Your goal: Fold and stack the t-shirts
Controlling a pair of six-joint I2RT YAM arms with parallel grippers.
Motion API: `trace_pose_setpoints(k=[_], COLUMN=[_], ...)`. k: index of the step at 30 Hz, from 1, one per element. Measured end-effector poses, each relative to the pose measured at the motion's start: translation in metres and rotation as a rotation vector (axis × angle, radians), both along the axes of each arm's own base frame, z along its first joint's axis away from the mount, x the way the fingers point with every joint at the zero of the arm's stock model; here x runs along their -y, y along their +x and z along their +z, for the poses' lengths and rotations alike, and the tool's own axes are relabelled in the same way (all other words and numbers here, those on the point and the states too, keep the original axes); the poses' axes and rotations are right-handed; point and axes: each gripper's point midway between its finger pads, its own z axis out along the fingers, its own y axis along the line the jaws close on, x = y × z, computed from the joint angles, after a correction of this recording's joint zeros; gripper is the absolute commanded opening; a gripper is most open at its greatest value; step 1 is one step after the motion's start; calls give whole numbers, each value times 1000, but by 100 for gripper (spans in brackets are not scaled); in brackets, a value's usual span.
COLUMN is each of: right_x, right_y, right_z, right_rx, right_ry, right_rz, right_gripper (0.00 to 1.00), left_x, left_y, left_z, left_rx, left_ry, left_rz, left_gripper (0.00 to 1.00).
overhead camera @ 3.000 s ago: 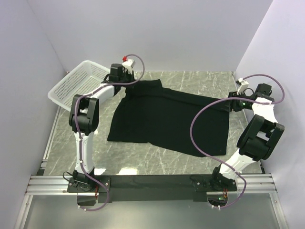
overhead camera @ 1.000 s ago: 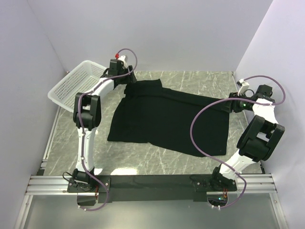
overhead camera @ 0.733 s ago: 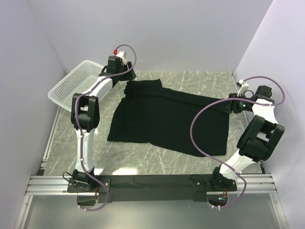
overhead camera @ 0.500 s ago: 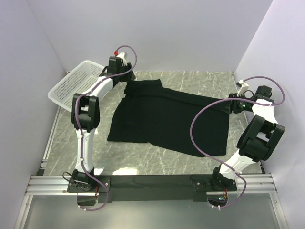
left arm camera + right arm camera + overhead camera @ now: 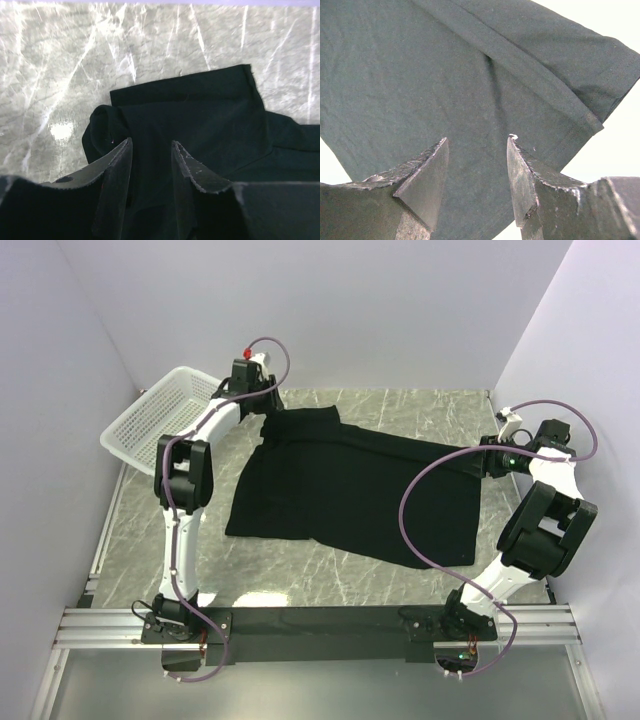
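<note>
Evidently grasping for the first fold: left gripper (image 5: 151,142) and right gripper (image 5: 477,139) both stand spread-jawed over the t-shirt (image 5: 350,485) (nothing pinched), so each must close on cloth.

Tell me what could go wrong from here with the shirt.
1. The left gripper straddles a rumpled, doubled-over corner of the shirt; closing there may pinch extra layers and skew the fold.
2. The right gripper sits open over a bottom corner of the shirt near its hem; it may catch only the hem.
3. The basket stands close beside the left arm; a wide swing might knock it.
</note>
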Motion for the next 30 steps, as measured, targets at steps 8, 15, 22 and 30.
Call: trace_pose_setpoints(k=[8, 15, 22, 30], right_x=[0, 0, 0, 5], right_y=[0, 0, 0, -2], right_z=[0, 0, 0, 0], right_rx=[0, 0, 0, -1], right_ry=[0, 0, 1, 6], right_rz=[0, 0, -1, -15], right_gripper=[57, 57, 57, 57], left_x=[-1, 0, 0, -1], left_y=[-6, -6, -4, -3], left_z=[-19, -19, -13, -24], left_rx=[-58, -58, -47, -51], left_ry=[17, 19, 23, 47], left_rz=[1, -4, -9, -29], left_gripper=[35, 21, 16, 0])
